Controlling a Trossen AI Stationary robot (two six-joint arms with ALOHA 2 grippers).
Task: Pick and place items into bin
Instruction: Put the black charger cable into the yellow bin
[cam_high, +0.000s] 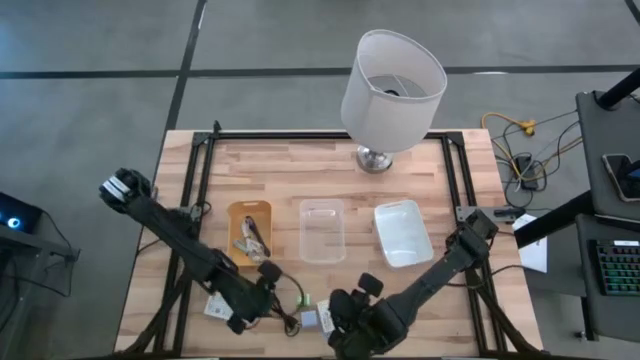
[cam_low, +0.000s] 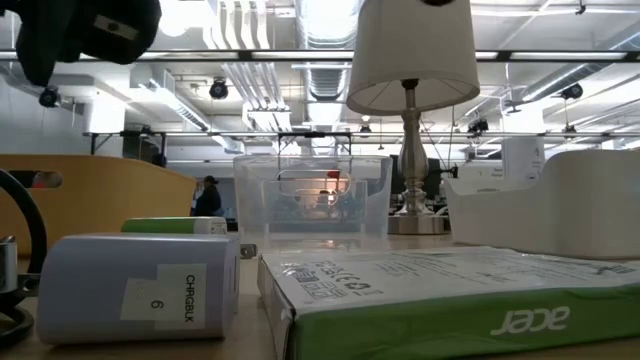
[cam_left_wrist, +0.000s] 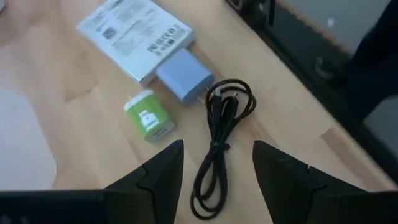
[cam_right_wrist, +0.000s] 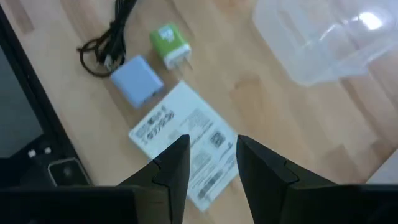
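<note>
Cable (cam_left_wrist: 219, 134) lies coiled on the table (cam_high: 440, 205) at the near edge, directly between the left hand (cam_left_wrist: 217, 163) fingers, which are part open and hold nothing. Thin, floppy, light; best pinched across the bundled loop, not a loose end, or it will uncoil and drag.

Right hand (cam_right_wrist: 212, 158) hovers over the white packet (cam_right_wrist: 185, 140), fingers parted a little, empty. Packet is flat and stiff, probably slick; it needs an edge grip, hard to lift off flat wood.

Green cube (cam_left_wrist: 149, 118) and grey-blue cube (cam_left_wrist: 185, 74) sit just beside the cable; small, rigid, light, easy to take by opposite flat sides.

Count near the hands: one cable, one green cube, one grey-blue cube, one packet in the wrist views. Clear bin (cam_high: 322, 230) at mid-table looks empty.
</note>
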